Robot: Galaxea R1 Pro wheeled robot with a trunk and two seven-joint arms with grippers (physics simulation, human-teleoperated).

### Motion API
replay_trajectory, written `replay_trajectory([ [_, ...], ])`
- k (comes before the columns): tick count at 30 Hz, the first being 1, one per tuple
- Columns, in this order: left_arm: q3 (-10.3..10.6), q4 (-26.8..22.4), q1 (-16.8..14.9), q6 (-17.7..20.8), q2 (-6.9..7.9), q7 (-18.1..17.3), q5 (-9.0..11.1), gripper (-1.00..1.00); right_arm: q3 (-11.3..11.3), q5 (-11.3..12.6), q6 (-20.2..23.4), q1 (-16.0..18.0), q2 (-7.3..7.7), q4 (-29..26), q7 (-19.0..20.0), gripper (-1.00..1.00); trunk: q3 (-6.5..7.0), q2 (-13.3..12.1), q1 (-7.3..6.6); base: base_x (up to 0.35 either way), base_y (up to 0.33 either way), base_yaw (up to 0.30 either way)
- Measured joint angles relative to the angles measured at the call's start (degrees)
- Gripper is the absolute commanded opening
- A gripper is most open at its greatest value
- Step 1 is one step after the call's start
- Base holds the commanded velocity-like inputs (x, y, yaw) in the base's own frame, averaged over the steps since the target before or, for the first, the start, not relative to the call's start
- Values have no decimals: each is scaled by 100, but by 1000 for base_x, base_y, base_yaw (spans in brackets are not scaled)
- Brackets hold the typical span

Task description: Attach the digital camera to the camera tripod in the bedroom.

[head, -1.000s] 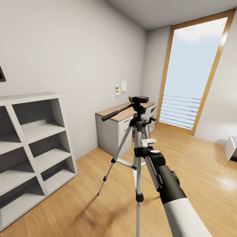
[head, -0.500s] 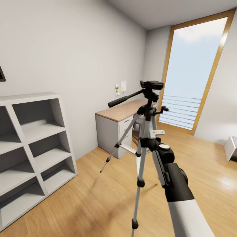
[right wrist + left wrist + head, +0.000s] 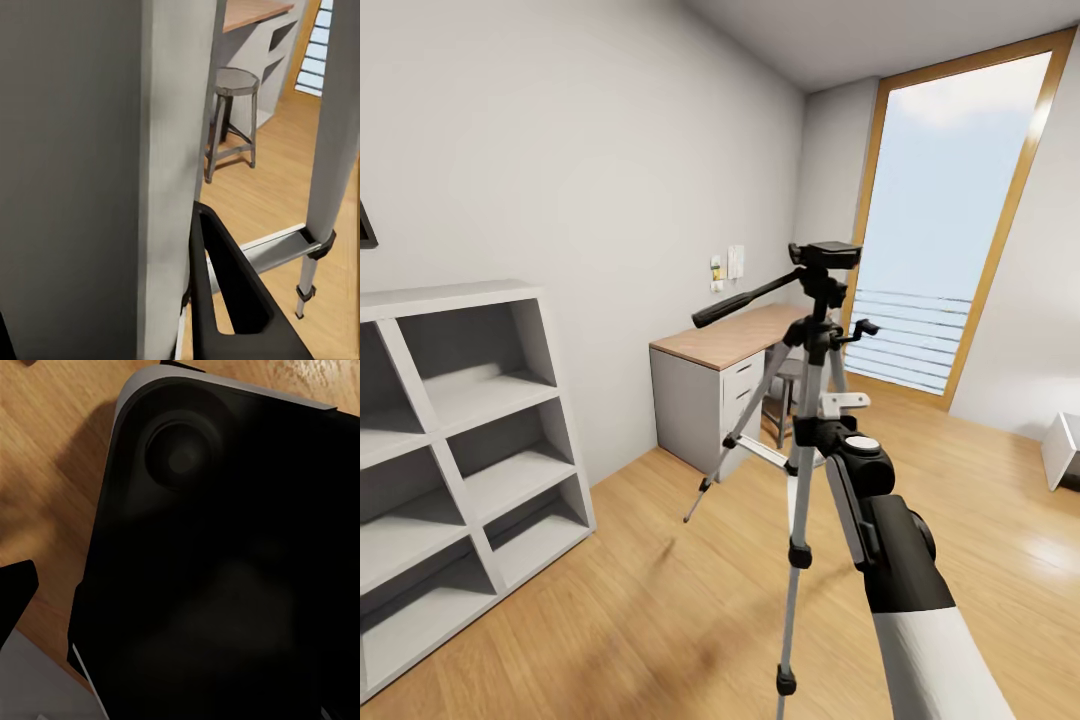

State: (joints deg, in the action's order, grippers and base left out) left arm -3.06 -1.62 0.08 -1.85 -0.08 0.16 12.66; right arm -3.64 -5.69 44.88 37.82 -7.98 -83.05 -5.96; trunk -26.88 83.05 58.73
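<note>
Camera tripod (image 3: 812, 375) shifted; feet cropped.

We see even daylight from the tall window (image 3: 950, 230), soft shadows on the wood floor (image 3: 660, 620) — wide-angle stretch at the edges. Our left wrist view sits almost black; the right's close leg (image 3: 112, 180) is blurred.

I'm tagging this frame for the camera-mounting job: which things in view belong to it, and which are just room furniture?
Belongs to the job:
- camera tripod, gripped on its front leg
- right gripper, shut on it

Just standing about:
- white shelf unit
- desk
- stool
- tall window
</note>
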Motion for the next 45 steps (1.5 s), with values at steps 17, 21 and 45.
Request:
replay_trajectory([
  [17, 0, -6, 0, 2, -7, 0, -14, 100, 36, -94, -27, 1, 14, 9, -12, -100, 0, 0, -2, 52, -56, 0],
  [21, 0, -8, 0, 2, -8, 0, -15, 100, 44, -62, -27, 1, 26, 19, -14, -100, 0, 0, -2, 190, -215, 0],
  [45, 0, -8, 0, 1, 0, 0, -12, 100, 38, -31, 38, 1, 46, 72, 25, -100, 0, 0, -1, 179, -237, 0],
])
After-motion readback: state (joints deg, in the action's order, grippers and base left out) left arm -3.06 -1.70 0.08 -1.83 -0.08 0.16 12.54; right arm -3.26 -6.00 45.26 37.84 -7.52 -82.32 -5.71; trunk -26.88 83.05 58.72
